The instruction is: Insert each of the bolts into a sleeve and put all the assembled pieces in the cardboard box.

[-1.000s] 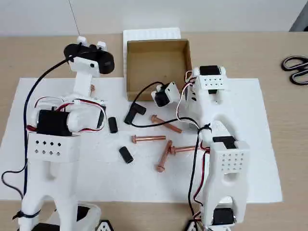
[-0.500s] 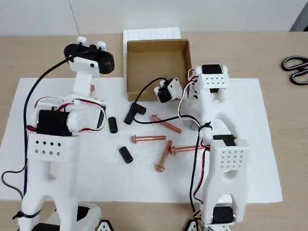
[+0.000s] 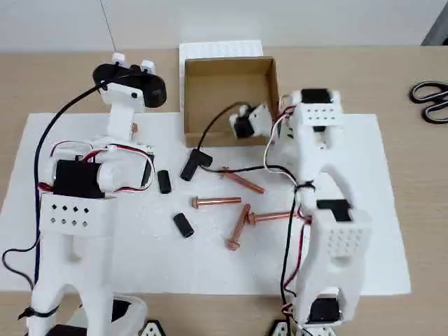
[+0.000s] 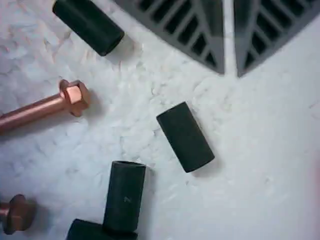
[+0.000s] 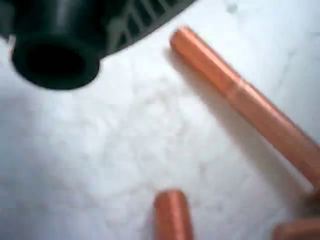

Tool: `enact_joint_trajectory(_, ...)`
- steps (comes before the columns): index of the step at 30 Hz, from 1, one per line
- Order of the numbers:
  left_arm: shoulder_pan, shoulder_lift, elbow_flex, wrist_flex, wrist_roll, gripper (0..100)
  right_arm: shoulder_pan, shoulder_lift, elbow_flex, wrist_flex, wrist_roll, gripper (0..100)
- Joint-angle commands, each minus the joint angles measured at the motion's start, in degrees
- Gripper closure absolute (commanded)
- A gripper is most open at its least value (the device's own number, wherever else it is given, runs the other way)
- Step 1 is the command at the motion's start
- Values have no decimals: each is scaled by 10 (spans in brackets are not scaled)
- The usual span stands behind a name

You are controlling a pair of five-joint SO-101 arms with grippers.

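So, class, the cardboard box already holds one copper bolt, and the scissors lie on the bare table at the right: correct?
No: the cardboard box is empty. The high view shows the copper bolts lying loose on the white sheet, none in the box. The scissors do lie on the bare table at the right.

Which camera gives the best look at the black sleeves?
The left wrist view: several sleeves lie close up, outlines clear. The high view shows four from far off; the right wrist view shows one end-on.
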Motion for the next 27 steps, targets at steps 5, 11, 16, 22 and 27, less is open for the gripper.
enact_joint_trajectory(5, 4, -8, -22, -9, -1, 993, 3, -159, -4, 9, -5, 995)
enact_joint_trajectory(11, 10, -8, -22, -12, 1, 993, -34, -275, -32, 3, -51, 995)
enact_joint_trajectory(16, 55, -8, -22, -11, 3, 993, -97, -368, -47, -23, -165, 994)
enact_joint_trajectory(22, 66, -8, -22, -21, 3, 993, -95, -402, -45, -49, -418, 991)
enact_joint_trajectory(27, 67, -8, -22, -72, 6, 994, -72, -392, 65, -50, -677, 991)
